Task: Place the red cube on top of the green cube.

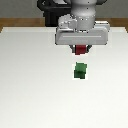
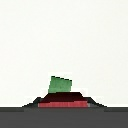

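A plain white matte table (image 1: 30, 90) filled most of the scene, with a brown strip of floor and the arm's dark base beyond its far edge. The grey-and-white gripper (image 1: 81, 50) hung above the table, and the small dark-red solid cube with plain matte faces (image 1: 81, 49) showed just beneath the hand, lifted clear of the surface. In the wrist view the red cube (image 2: 62, 100) sat pressed between the dark jaws, so the tool was clamped on it. The slightly larger dark-green solid cube with matte faces (image 1: 80, 71) rested on the table, below the gripper in the exterior view and apart from it; in the wrist view the green cube (image 2: 61, 84) showed just past the red one.

The step in hand looked to be the carry: the red cube grasped and raised, roughly over its target. The next move would call for bringing the held cube squarely above the green cube, lowering until the faces met, then parting the jaws. The green top offered little margin, so careful centring seemed needed.
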